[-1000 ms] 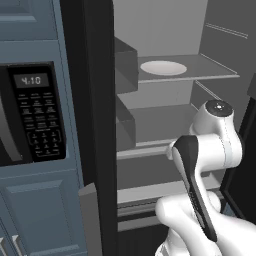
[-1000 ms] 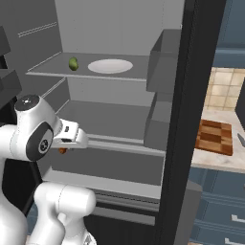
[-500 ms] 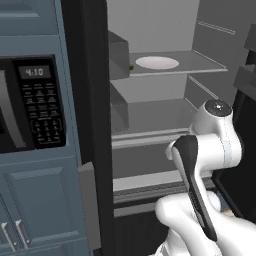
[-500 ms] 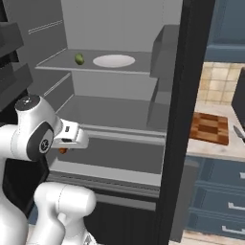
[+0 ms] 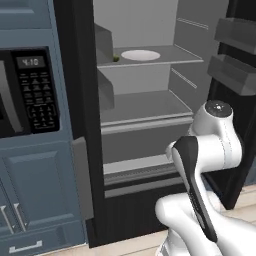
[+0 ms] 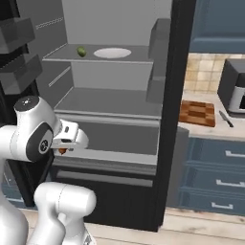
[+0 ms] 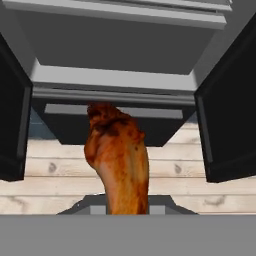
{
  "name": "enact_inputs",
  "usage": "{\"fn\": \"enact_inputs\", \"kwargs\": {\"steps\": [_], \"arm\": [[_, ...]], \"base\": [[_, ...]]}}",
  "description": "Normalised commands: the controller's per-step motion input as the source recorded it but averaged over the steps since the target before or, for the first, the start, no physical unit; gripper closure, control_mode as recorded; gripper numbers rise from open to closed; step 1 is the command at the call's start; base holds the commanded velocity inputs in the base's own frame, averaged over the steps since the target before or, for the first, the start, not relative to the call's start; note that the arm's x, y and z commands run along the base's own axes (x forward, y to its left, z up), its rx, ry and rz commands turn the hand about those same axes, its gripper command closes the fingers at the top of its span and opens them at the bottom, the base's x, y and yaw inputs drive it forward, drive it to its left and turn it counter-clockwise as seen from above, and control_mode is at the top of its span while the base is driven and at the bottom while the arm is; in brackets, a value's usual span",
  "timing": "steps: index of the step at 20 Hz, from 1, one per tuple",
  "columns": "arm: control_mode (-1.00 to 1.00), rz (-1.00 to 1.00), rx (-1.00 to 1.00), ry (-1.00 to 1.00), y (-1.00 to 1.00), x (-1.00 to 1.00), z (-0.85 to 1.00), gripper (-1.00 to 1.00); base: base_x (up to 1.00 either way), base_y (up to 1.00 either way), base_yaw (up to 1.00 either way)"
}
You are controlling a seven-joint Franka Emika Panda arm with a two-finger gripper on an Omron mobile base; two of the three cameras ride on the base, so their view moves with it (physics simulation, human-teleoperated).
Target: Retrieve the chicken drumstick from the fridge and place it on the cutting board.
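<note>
Hand view — one chicken drumstick [image 7: 118, 160], one fridge [image 7: 125, 45]

Upper fridge shelf [image 6: 62, 58], upper centre of the right base view: white plate [image 6: 112, 52] and small green fruit [image 6: 82, 51], near each other, apart. Counter [image 6: 206, 131] at right: checkered cutting board [image 6: 197, 113], dark-handled knife [image 6: 226, 118] beside it, grey appliance [image 6: 233, 91] behind.

drumstick [image 7: 117, 160] upright – fridge [image 5: 150, 107] open, board [image 6: 197, 113] bare
</note>
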Motion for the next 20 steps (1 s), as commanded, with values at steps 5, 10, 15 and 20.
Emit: {"fn": "enact_inputs", "kwargs": {"steps": [5, 10, 15, 20], "arm": [[1.0, 0.0, 0.0, 0.0, 0.0, 0.0, 0.0, 1.0], [1.0, 0.0, 0.0, 0.0, 0.0, 0.0, 0.0, 1.0], [1.0, 0.0, 0.0, 0.0, 0.0, 0.0, 0.0, 1.0], [1.0, 0.0, 0.0, 0.0, 0.0, 0.0, 0.0, 1.0]], "base": [[-0.44, 0.0, -0.13], [-0.3, 0.0, -0.08], [-0.33, 0.0, -0.07], [-0.38, 0.0, -0.06]]}}
